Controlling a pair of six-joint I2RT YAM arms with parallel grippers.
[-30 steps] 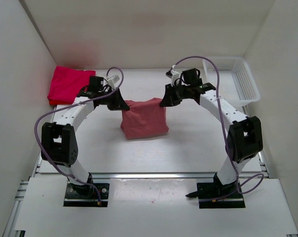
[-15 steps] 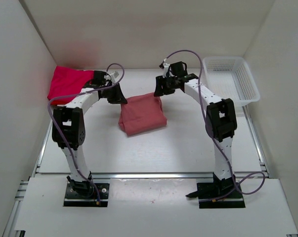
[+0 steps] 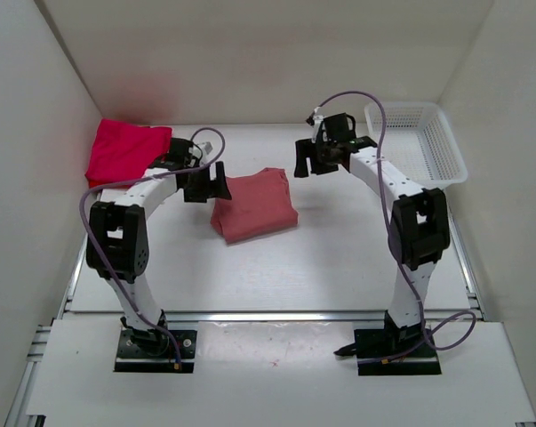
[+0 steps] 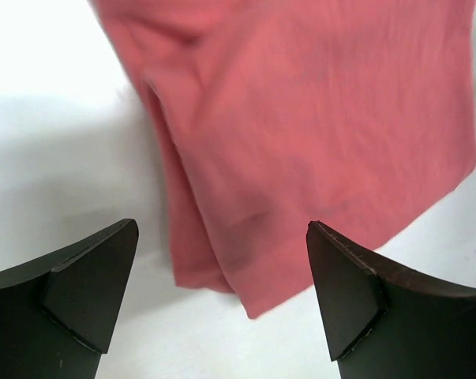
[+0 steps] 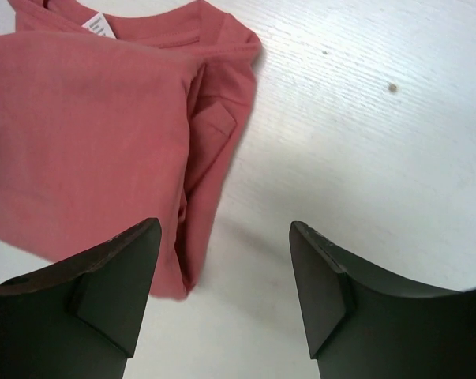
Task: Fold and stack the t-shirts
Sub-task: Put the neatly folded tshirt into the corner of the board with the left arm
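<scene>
White walls enclose a white table [image 3: 339, 258], seen from above with 2 arm bases at its near edge.

(a) Overhead view. 1 salmon-pink t-shirt [image 3: 254, 206] lies folded into a compact, slightly skewed rectangle on the table between the 2 arms, towards the far half. Red t-shirt fabric [image 3: 125, 151] lies in the far left corner against the wall; how many garments it holds cannot be told. 1 white mesh basket [image 3: 419, 142] stands in the far right corner. The left gripper [image 3: 205, 185] hangs just beside the pink shirt's left far corner; the right gripper [image 3: 319, 158] hangs near its right far corner, apart from the cloth.

(b) Left wrist view. The left gripper [image 4: 222, 227] is spread wide and grasps nothing; the pink shirt [image 4: 316, 118] lies flat beneath, its layered folded edge showing between the fingers.

(c) Right wrist view. The right gripper [image 5: 226, 227] is likewise released and empty, above the shirt's [image 5: 88, 126] edge and bare table. 1 white neck label [image 5: 102, 25] shows at the collar.
</scene>
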